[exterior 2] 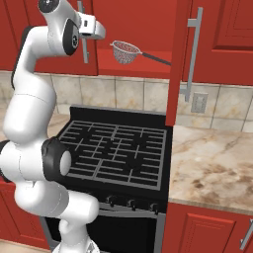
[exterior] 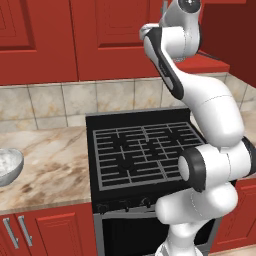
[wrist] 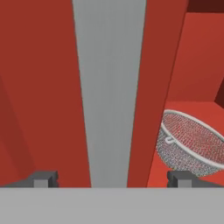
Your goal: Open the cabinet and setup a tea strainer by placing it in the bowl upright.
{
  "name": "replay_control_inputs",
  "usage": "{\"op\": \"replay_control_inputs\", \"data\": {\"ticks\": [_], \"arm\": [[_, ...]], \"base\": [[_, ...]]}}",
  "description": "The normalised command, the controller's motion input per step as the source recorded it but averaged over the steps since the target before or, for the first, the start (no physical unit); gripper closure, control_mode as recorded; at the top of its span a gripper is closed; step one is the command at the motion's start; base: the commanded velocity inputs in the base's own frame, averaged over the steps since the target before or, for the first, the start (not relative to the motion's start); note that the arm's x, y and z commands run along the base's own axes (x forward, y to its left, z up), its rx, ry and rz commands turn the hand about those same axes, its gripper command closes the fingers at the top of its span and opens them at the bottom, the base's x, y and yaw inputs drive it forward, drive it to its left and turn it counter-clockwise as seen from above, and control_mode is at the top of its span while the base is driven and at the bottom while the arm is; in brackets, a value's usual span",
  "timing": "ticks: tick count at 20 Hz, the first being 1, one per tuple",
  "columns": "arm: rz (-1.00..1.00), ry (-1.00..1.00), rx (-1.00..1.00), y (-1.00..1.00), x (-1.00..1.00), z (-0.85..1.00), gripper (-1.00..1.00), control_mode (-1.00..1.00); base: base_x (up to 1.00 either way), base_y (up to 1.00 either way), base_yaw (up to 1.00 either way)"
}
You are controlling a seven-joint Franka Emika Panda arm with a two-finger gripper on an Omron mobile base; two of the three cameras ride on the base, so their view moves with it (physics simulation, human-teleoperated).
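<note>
Up high, gripper (wrist: 111,179) spread, straddling cabinet (exterior 2: 212,34) door handle (wrist: 109,87).

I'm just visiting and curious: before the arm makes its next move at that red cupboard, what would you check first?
1. Gripper open: ok, fingers spread wide.
2. Left door's silver handle between the fingers: ok.
3. Right cabinet door open: ok, swung out edge-on.
4. Left door open: not ok, seems closed.
5. Tea strainer on the shelf, visible: ok.
6. Bowl on the counter left of the stove: ok.
</note>
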Motion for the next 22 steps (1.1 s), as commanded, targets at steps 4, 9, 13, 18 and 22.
{"op": "replay_control_inputs", "data": {"ticks": [4, 9, 13, 18, 22], "arm": [[0.0, 0.0, 0.0, 0.0, 0.11, 0.0, 1.0, -1.0], [0.01, -0.01, 0.0, 0.0, 0.08, -0.02, 1.0, -1.0], [0.01, -0.01, 0.02, -0.01, 0.05, -0.02, 1.0, -1.0], [0.0, 0.0, 0.0, -0.01, -0.08, 0.0, 1.0, -1.0], [-0.1, 0.0, -0.04, 0.17, -0.66, 0.09, 1.0, -1.0]], "base": [[0.0, 0.0, 0.0], [0.0, 0.0, 0.0], [0.0, 0.0, 0.0], [0.0, 0.0, 0.0], [0.0, 0.0, 0.0]]}}
